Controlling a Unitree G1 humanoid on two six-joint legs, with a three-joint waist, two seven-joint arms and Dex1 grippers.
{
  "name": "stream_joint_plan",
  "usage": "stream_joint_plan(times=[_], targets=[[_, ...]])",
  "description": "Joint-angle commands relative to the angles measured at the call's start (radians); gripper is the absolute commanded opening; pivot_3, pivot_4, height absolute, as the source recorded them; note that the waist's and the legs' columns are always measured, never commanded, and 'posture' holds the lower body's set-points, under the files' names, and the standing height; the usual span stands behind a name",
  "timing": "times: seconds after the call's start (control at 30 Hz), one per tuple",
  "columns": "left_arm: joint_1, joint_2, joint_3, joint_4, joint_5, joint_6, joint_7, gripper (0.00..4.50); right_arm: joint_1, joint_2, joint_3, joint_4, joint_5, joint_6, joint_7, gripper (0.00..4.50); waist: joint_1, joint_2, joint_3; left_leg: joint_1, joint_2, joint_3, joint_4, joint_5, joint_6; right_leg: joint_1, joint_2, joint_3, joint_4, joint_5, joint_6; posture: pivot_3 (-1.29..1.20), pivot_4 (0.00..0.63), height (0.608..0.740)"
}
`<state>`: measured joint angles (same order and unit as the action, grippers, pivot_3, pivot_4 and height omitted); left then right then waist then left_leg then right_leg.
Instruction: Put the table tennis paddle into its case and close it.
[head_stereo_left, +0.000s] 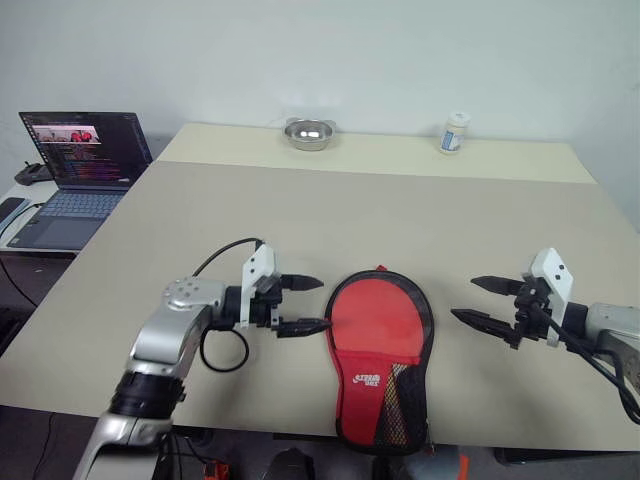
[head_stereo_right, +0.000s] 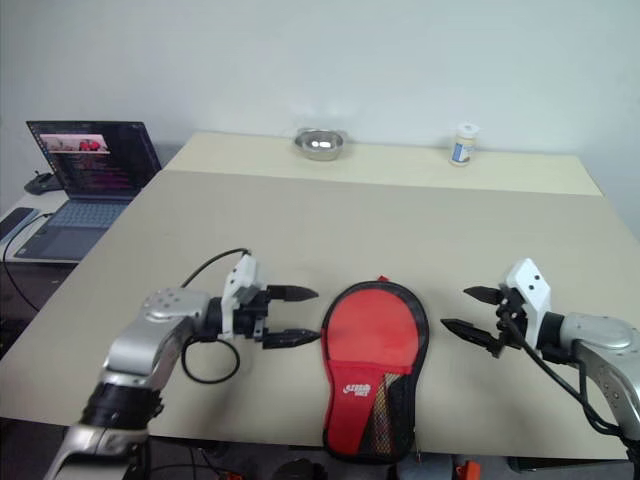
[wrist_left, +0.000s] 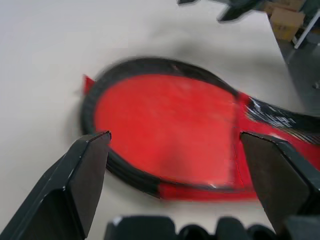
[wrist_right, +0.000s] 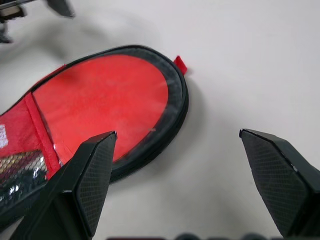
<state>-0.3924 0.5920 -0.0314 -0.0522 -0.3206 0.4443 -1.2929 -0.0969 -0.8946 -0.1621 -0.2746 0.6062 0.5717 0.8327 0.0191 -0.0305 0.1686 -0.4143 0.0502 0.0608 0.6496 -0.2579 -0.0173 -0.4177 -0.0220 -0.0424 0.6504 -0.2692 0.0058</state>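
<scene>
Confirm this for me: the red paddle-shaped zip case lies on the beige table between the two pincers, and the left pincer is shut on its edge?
Not quite. The red paddle-shaped zip case does lie on the beige table between the two pincers, but the left pincer is open and holds nothing. The left eye view shows its fingers spread beside the case's edge; the right pincer is open too.

Both head views look forward and down over the table (head_stereo_left: 300, 210), from well back. Each wrist view looks close along its fingers, sharing the red case (wrist_left: 165, 130).
</scene>
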Motion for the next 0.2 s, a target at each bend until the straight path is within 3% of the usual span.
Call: stream_joint_plan(times=[0.03,0.2], targets=[[-0.005,0.01,0.0,-0.06,-0.029,0.012,0.033,4.5,-0.001,0.002,-0.03,0.044,-0.039,-0.063,0.036,4.33,0.003,0.0,0.0,0.0,-0.001,0.0,0.0,0.0,0.0,0.0,0.0,0.0,0.001,0.0,0.0,0.0,0.15,0.74],[-0.029,-0.014,-0.045,0.007,0.002,-0.018,0.082,4.5,0.006,0.003,-0.023,0.055,-0.075,-0.065,0.043,4.33,0.003,0.0,0.001,0.0,-0.001,-0.001,0.011,0.001,0.003,0.0,0.0,0.0,0.012,0.0,0.001,0.0,0.15,0.74]])
